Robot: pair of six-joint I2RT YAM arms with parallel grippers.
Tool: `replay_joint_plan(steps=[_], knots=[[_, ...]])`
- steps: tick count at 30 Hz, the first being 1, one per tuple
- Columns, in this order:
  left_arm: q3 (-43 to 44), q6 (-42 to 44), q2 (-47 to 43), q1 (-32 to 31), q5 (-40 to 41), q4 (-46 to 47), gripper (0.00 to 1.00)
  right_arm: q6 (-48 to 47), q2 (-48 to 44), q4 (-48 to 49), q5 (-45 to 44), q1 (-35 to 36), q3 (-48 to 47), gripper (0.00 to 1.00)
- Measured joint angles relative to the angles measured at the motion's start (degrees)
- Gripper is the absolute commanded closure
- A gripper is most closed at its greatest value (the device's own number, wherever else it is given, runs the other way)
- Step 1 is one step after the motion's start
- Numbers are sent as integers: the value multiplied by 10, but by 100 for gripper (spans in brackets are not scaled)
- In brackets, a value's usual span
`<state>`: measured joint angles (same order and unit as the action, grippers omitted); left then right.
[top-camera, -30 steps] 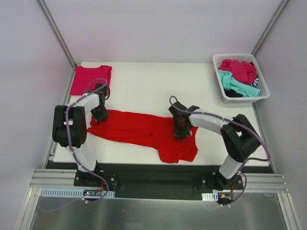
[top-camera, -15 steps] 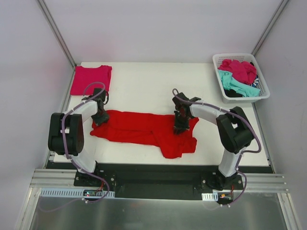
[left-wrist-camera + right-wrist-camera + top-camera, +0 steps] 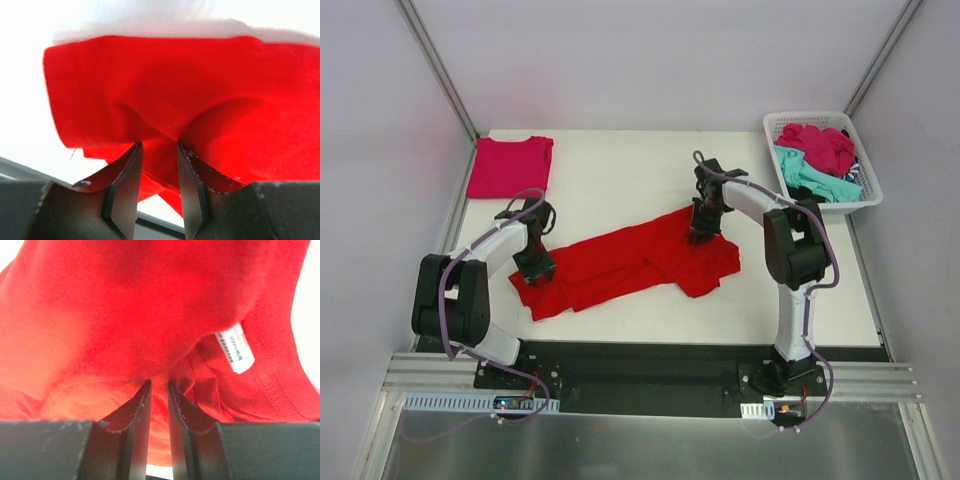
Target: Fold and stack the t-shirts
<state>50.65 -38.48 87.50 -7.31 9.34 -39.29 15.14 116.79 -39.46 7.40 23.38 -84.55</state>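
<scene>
Swinging the red t-shirt [image 3: 620, 268] round has taken up the last second; a moment ago it lay nearly straight across the table [image 3: 620, 165] from 9 to 3 o'clock, with a lobe sagging toward 5, and now it slants from about 8 o'clock up toward 2. The left gripper [image 3: 157, 147] has drawn its end back toward the near edge, while the right gripper [image 3: 159, 382] has carried its end out toward 1 o'clock; each has its jaws pressed close on a bunched fold of the red cloth, which puckers toward the pinch in both wrist views. A white sewn-in label [image 3: 235, 354] shows just beside the right fingertips, at their 2 o'clock (so that end may be the neckline or a side seam; I cannot tell which).

For the task, the turn looks like repositioning rather than folding; the shirt is doubled and creased through its middle, not spread flat, so I judge its first fold not yet begun. One folded magenta-pink t-shirt [image 3: 510, 165] lies at 10 o'clock, well apart; the basket [image 3: 832, 207] at 2 o'clock holds a magenta t-shirt [image 3: 817, 145], a teal t-shirt [image 3: 810, 178] and something dark beneath, so most of the job remains.
</scene>
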Motion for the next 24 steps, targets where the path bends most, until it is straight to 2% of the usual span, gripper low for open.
replay_joint_plan(steps=[8, 14, 20, 24], knots=[[-14, -29, -15, -81, -5, -40, 66, -28, 96, -56, 31, -15, -150, 77], [-36, -61, -10, -172, 0, -55, 66, -43, 168, -109, 61, -27, -269, 76], [-35, -116, -4, -304, 0, -80, 66, -52, 254, -159, 96, -41, -421, 75], [8, -161, 45, -414, -15, -115, 66, -52, 278, -161, 123, -44, -457, 75]])
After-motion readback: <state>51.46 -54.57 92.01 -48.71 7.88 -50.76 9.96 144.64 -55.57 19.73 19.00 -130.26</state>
